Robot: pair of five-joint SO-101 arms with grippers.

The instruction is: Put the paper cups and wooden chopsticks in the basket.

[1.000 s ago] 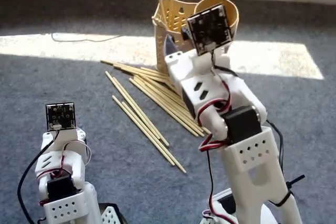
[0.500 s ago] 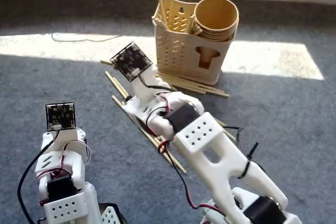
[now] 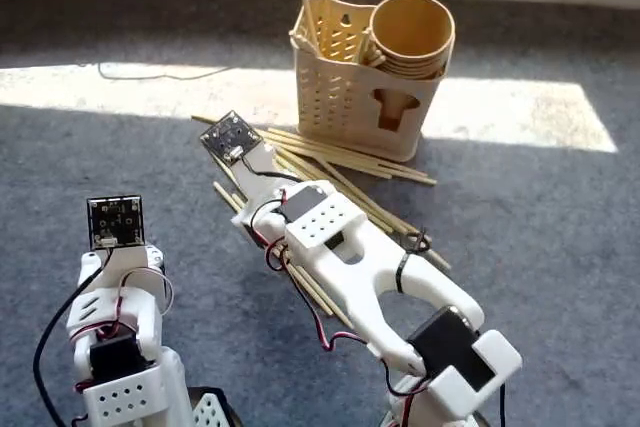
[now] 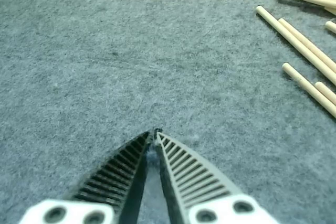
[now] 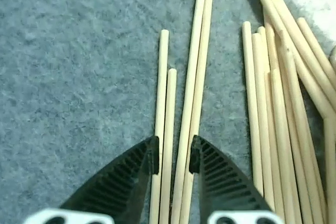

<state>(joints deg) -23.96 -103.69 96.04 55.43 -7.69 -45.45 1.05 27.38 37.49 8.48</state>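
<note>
Carpet (image 3: 120,157), grey and short-piled, is crossed by a band of sunlight (image 3: 150,92). Round, pale wooden chopsticks (image 3: 330,162) are scattered on it in front of a cream perforated plastic basket (image 3: 345,107), in which stacked paper cups (image 3: 410,32) and a few upright chopsticks (image 3: 315,7) are held. The right gripper (image 5: 173,156) is narrowly parted astride loose chopsticks, not clamped. The left gripper (image 4: 155,139) is closed and empty over bare carpet.

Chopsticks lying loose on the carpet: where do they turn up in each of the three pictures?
High view: chopsticks fanned on the grey carpet before the basket, partly under the right arm.
Left wrist view: chopsticks off to one side, beyond the shut left gripper.
Right wrist view: chopsticks just ahead of the open right gripper, some between its fingertips.
Shared landmark: the grey carpet.
</note>
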